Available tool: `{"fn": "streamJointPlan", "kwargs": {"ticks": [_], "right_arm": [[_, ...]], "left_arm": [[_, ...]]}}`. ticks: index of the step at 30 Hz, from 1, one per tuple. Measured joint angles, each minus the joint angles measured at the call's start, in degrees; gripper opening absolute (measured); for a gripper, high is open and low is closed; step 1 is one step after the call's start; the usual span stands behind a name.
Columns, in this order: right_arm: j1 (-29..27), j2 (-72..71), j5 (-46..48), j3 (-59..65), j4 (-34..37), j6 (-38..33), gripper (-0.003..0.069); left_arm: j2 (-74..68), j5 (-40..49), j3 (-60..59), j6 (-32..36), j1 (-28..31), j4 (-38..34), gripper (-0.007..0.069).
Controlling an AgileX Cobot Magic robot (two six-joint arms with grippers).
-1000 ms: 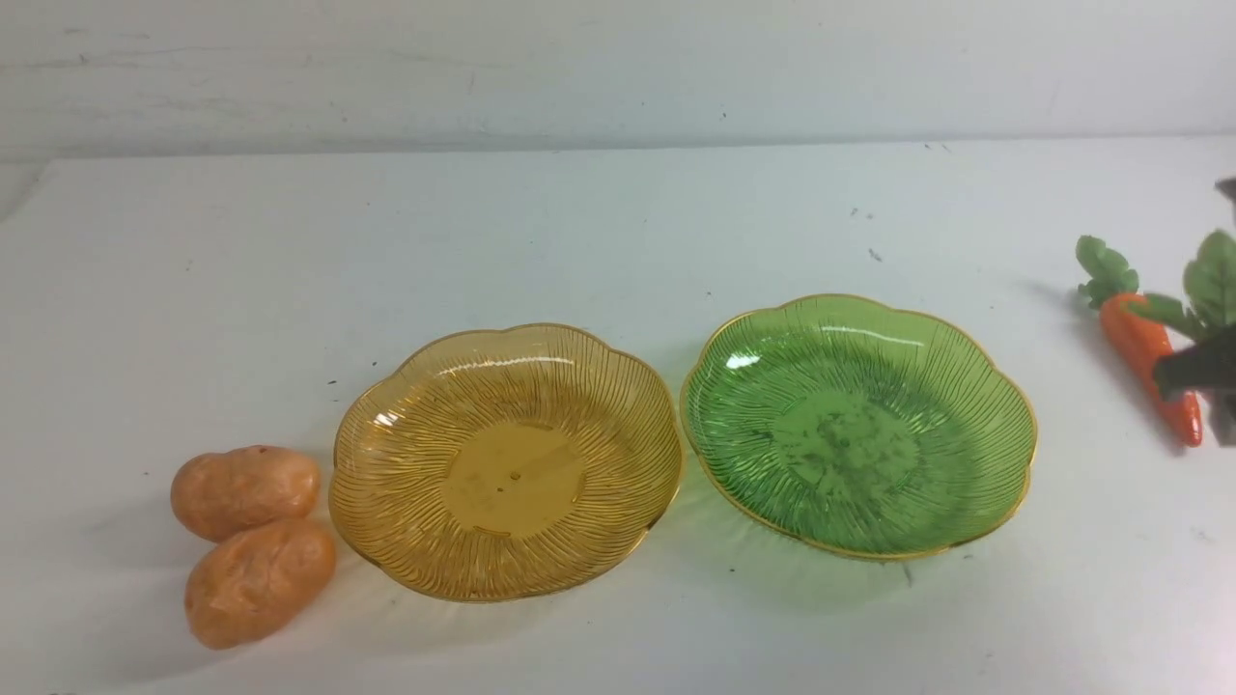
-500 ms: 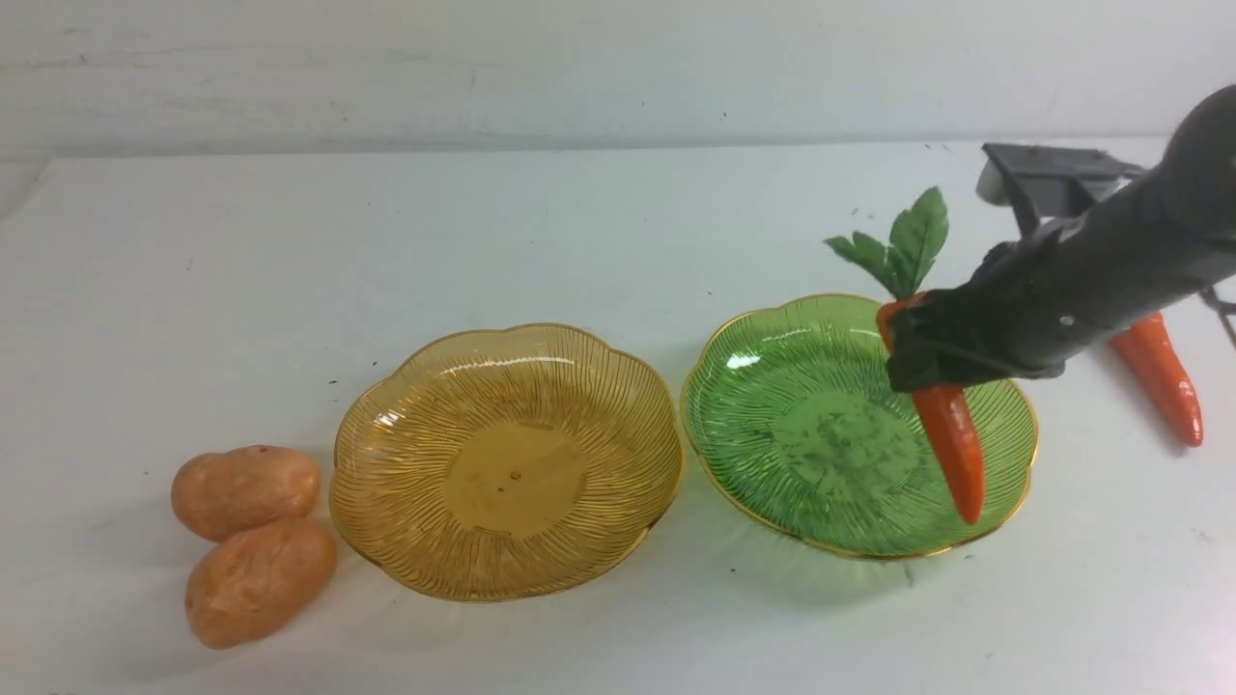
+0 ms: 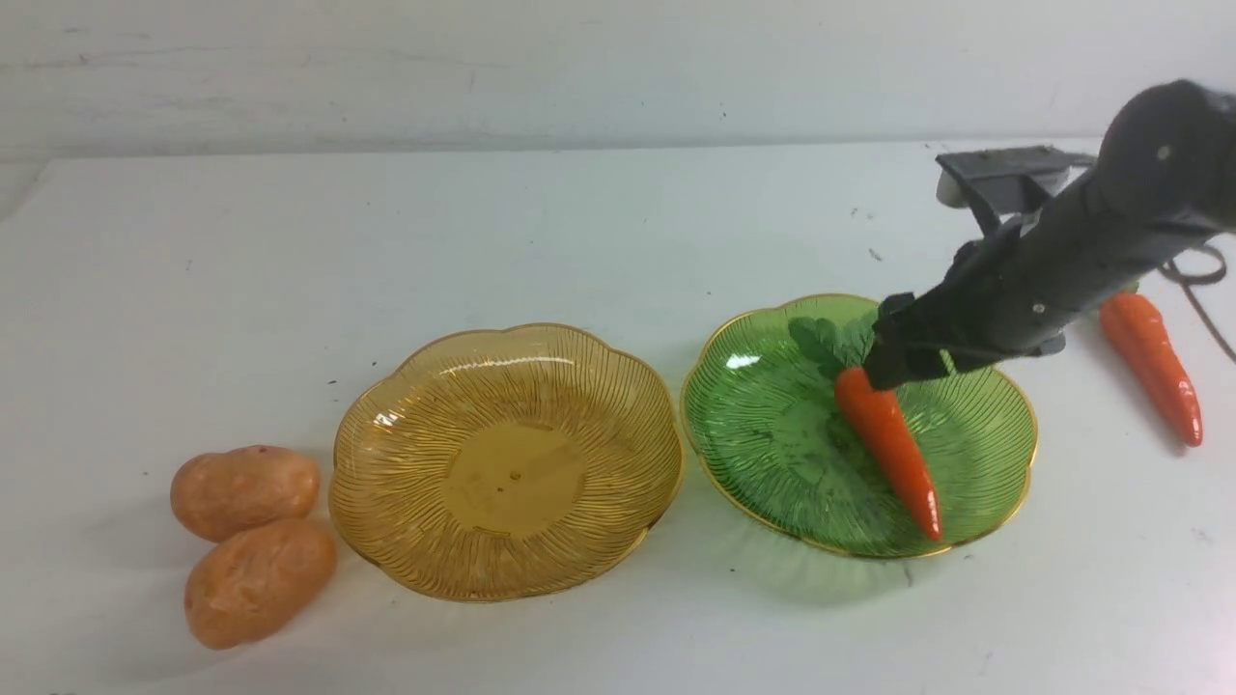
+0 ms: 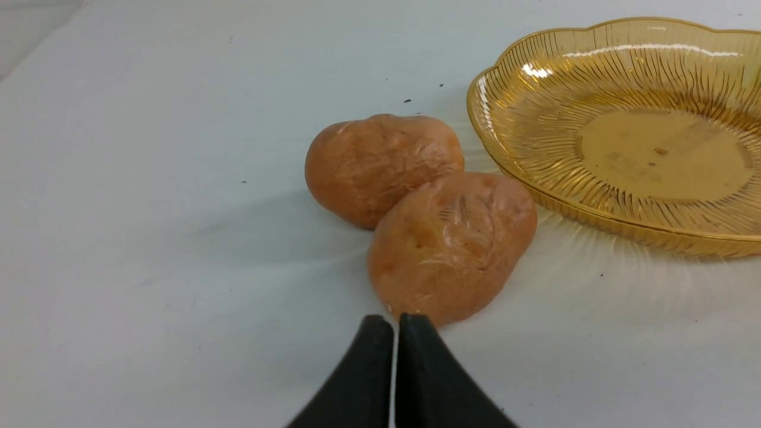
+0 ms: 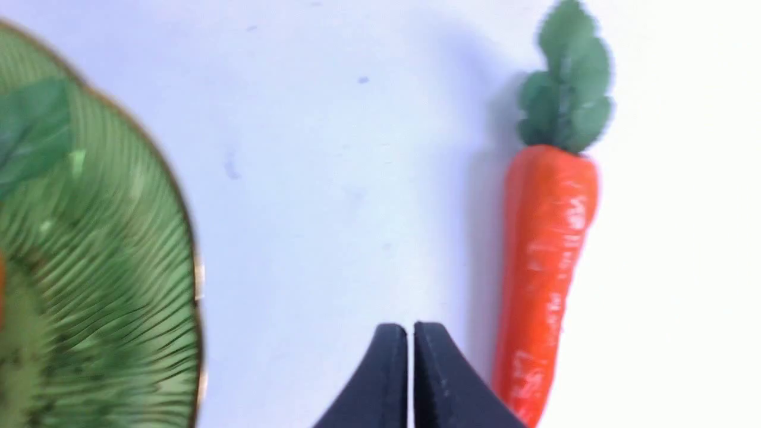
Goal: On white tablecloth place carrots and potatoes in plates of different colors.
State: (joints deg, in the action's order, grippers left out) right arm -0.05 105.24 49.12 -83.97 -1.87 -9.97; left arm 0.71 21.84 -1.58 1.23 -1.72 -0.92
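One carrot (image 3: 888,449) lies inside the green plate (image 3: 763,425), leaves toward the back, tip toward the front rim. In the front view my right gripper (image 3: 884,367) hangs just above its thick end. The right wrist view shows that gripper (image 5: 410,333) shut with nothing between the fingers, the green plate (image 5: 107,249) to one side and the second carrot (image 5: 547,261) to the other. That second carrot (image 3: 1154,367) lies on the white tablecloth (image 3: 579,232), right of the green plate. Two potatoes (image 3: 244,490) (image 3: 259,581) touch each other left of the empty amber plate (image 3: 435,434). My left gripper (image 4: 395,324) is shut, close to the nearer potato (image 4: 452,246).
The two plates stand side by side near the middle, rims almost touching. A pale wall (image 3: 618,68) runs behind the table's far edge. The right arm (image 3: 1081,241) reaches in from the right, across the second carrot.
My right arm carried a carrot from the right edge over the green plate. That carrot has gone from hanging tip-down in the jaws to lying in the plate. The potatoes have not moved.
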Motion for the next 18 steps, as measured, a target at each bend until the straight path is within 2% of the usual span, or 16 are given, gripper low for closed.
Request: {"fn": "streamJointPlan", "kwargs": {"ticks": [3, 5, 13, 16, 18], "right_arm": [[-4.4, 2.7, -3.4, 0.0, 1.2, 1.4, 0.0012], [-6.2, 4.9, -4.3, 0.0, 1.4, 1.6, 0.0058], [-7.8, 14.1, -7.7, 0.0, 1.4, 5.5, 0.0428], [-7.8, 16.2, -8.2, -0.1, 1.4, 6.1, 0.0485], [-7.8, 16.9, -8.1, -0.2, 1.9, 6.3, 0.0484]], "left_arm": [[0.0, 0.0, 0.0, 0.0, 0.0, 0.0, -0.0001], [0.0, 0.0, 0.0, 0.0, 0.0, 0.0, -0.0001], [0.0, 0.0, 0.0, 0.0, 0.0, 0.0, -0.0001], [0.0, 0.0, 0.0, 0.0, 0.0, 0.0, -0.0001], [0.0, 0.0, 0.0, 0.0, 0.0, 0.0, -0.0001]]}}
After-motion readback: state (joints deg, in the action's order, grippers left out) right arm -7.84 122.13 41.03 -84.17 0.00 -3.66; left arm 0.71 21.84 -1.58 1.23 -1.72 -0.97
